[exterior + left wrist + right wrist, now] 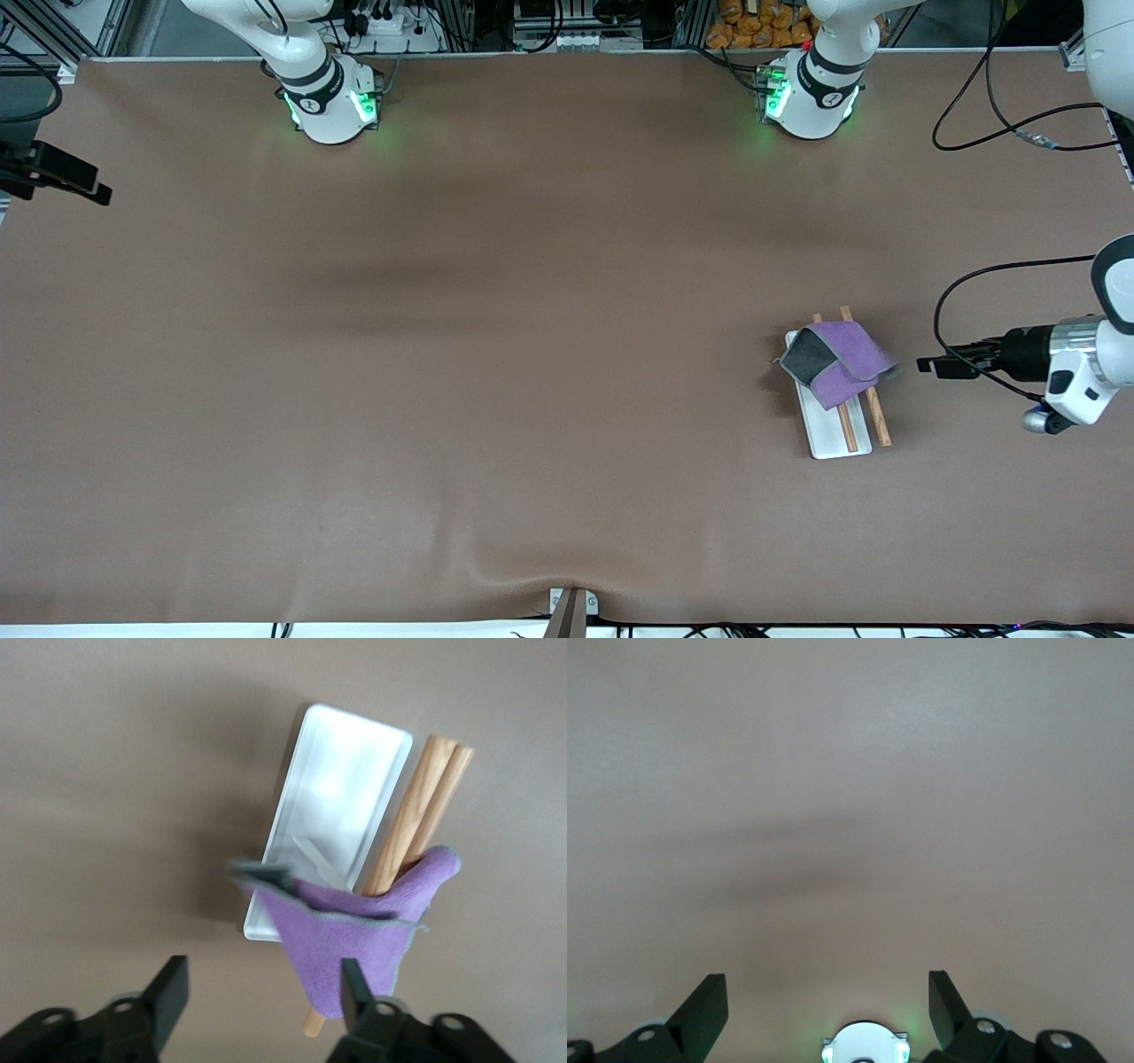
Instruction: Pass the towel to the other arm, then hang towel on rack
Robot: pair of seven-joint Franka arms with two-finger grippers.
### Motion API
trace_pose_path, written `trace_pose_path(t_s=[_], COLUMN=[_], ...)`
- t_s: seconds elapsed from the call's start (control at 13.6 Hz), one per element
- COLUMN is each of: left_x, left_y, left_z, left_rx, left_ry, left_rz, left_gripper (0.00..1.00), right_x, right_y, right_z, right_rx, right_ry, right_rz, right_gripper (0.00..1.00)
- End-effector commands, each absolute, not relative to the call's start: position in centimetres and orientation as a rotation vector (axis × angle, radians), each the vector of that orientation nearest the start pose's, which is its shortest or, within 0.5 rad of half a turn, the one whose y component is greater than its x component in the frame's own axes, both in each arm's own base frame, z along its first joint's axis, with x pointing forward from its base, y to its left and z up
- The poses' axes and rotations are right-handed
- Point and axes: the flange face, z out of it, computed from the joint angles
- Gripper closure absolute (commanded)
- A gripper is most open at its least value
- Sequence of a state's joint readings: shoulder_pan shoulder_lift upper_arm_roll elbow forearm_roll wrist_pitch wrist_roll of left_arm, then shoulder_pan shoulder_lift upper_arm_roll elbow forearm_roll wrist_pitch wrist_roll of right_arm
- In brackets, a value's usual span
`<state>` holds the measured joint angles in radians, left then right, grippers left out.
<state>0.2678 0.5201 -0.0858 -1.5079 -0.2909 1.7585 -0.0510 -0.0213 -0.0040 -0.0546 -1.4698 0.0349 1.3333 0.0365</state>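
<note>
Front view, entry one: the small soft purple towel with a dark grey reverse lies draped over the two thin brown wooden rods of the rack, whose flat white rectangular base sits on the matte brown table cover. My left gripper hangs just beside the rack, toward the left arm's end of the table, its black fingers parted and holding nothing; in the left wrist view the towel sits between and ahead of them, one finger close against its lower hem. My right gripper waits with its fingers wide over bare table, well apart from the rack. Step in hand, as I judge it: release and withdrawal after the hang. To do it well I would back straight away from the rack with the fingers kept apart, so no pad snags the cloth hem and drags it off. Materials: towel is limp, fleecy, folded to a sagging point; rods are smooth, round, parallel; base is glossy, hard, round-cornered; cover is soft, faintly rippled.
</note>
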Motion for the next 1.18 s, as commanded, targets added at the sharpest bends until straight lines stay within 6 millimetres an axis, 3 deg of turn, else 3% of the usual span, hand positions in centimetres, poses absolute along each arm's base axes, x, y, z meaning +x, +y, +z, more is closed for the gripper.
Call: trace_pose_path(t_s=[0.0,0.22,0.44,0.74,0.89,1.11], left_x=[66.0,65.0,63.9,62.5,61.5,59.9], left_y=[10.4,8.8,6.3,5.3,3.5,2.8], left_z=[40.3,46.7,52.2,56.9,59.1,60.8], left_rx=[-3.372,-3.348,-3.207,-3.152,-3.147,-3.140], left_ry=[-0.472,-0.388,-0.164,-0.120,-0.107,-0.099], left_rz=[0.281,0.145,0.012,-0.029,-0.062,-0.037], left_gripper=[0.00,0.00,0.00,0.00,0.00,0.00], right_x=[51.9,52.1,52.5,53.0,53.2,53.4], right_y=[-2.7,-2.9,-3.1,-3.9,-3.5,-4.0], right_z=[65.7,65.6,65.7,65.5,65.6,65.5], right_rx=[-3.083,-3.090,-3.109,-3.124,-3.127,-3.127], right_ry=[0.182,0.177,0.171,0.111,0.097,0.135], right_rz=[0.197,0.190,0.148,0.098,0.083,0.062], right_gripper=[0.00,0.00,0.00,0.00,0.00,0.00])
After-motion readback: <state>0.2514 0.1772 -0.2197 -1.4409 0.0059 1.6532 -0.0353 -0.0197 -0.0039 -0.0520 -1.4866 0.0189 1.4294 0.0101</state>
